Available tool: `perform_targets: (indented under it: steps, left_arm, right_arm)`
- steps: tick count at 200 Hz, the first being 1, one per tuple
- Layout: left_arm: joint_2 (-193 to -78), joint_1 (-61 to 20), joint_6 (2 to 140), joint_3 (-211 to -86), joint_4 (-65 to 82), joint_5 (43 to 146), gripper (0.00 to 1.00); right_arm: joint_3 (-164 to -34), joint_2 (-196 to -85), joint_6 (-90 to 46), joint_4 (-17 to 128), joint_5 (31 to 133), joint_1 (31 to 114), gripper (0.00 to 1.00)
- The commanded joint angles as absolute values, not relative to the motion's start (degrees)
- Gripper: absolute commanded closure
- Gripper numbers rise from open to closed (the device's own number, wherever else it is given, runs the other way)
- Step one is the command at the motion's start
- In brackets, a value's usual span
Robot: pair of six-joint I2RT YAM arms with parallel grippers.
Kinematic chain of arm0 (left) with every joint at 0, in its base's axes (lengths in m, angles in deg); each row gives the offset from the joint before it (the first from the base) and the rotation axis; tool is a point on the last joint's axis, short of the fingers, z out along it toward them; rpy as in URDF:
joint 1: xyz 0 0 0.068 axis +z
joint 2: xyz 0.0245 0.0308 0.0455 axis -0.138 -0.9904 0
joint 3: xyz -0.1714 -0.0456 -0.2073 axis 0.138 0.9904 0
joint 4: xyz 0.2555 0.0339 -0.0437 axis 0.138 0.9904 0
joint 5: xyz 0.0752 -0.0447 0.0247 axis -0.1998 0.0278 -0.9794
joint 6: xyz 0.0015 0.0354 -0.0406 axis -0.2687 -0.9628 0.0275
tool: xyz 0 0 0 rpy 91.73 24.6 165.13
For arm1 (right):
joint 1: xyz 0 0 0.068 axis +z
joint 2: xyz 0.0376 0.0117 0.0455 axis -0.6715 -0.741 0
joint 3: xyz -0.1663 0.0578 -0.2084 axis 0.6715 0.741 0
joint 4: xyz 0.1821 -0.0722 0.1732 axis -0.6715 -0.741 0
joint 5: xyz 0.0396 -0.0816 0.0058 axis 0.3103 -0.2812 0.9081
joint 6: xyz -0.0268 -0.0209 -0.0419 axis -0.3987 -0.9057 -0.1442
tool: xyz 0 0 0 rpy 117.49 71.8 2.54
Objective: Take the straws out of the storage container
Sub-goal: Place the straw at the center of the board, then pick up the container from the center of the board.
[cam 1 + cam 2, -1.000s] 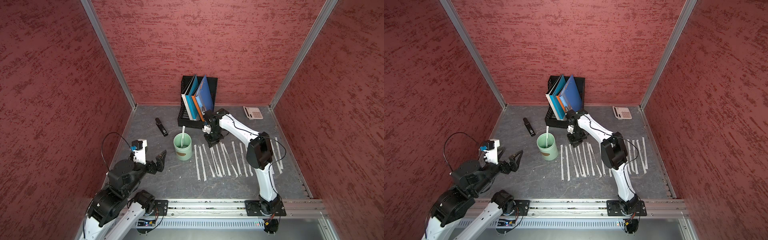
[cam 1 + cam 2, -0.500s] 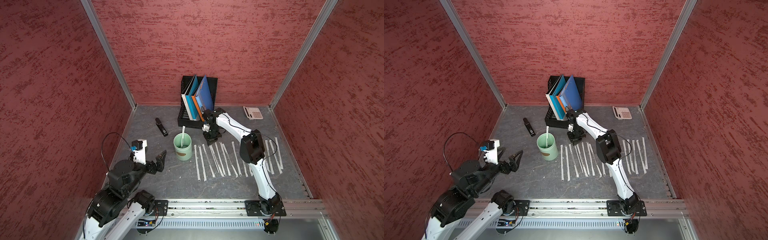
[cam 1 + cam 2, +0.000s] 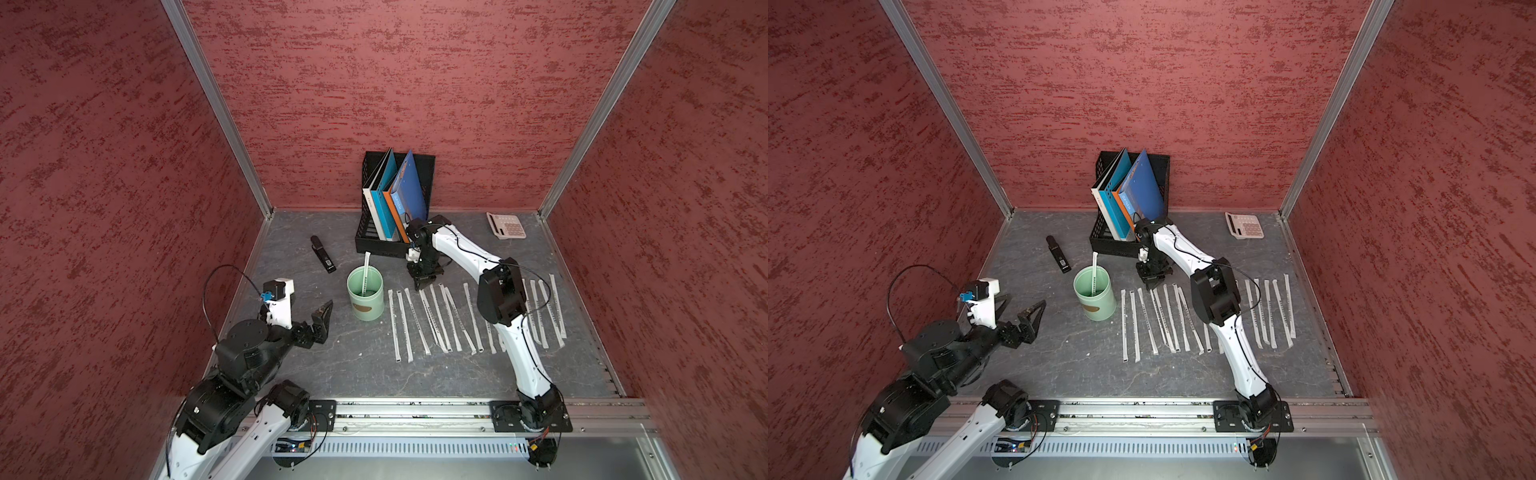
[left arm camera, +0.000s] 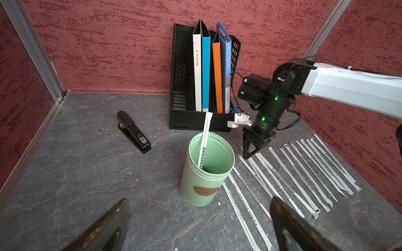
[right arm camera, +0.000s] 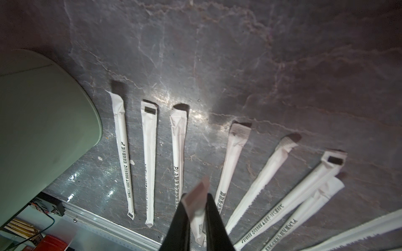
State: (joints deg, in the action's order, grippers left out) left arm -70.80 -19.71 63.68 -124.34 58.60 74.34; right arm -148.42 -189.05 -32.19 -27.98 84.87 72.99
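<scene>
Nearly all the straws (image 5: 149,163) lie flat in a row on the table (image 3: 353,365), side by side and roughly parallel, starting just beside the cup (image 3: 365,305) and running away from it toward the right arm's side. Laying them out singly probably keeps each one easy to see and count. One straw (image 4: 204,139) stands in the cup, leaning on the far rim and poking above it, so by my reading the task is one straw short of done. The right gripper (image 3: 419,286) points down at the cup end of the row, its jaws narrow with the end of a straw (image 5: 199,189) pinched between them and lifted a little. That looks like a set-down in hand. The left gripper (image 3: 1020,305) hangs spread wide, empty and well apart from the cup, facing it as if waiting. The table is dark grey stone-look sheet with pale veins, boxed in by rough red walls (image 3: 415,83) with metal corner posts. A file rack (image 3: 378,247), a stapler (image 3: 323,259) and a calculator (image 3: 506,225) sit toward the back.
</scene>
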Motion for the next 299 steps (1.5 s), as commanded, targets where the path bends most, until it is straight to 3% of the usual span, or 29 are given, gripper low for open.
perform_targets:
  steps: [1, 116, 199, 299]
  left_arm:
    - [-70.10, -19.40, 63.85, -123.91, 58.30, 74.35, 0.00]
    - [-70.27, -19.49, 63.77, -123.91, 58.24, 74.45, 0.01]
    - [-71.06, -19.48, 63.88, -123.91, 58.32, 74.00, 0.00]
    - [-71.78, -19.58, 64.23, -123.92, 58.33, 73.68, 0.01]
  right_arm:
    - [-149.47, -189.31, -31.59, -28.76, 85.50, 72.77, 0.86]
    - [-148.10, -186.64, -30.15, -27.33, 84.89, 72.77, 0.82]
    - [-130.26, -162.71, -26.40, 1.62, 87.64, 77.33, 0.74]
    - [-147.94, -175.04, -28.20, -1.37, 88.54, 84.05, 0.72]
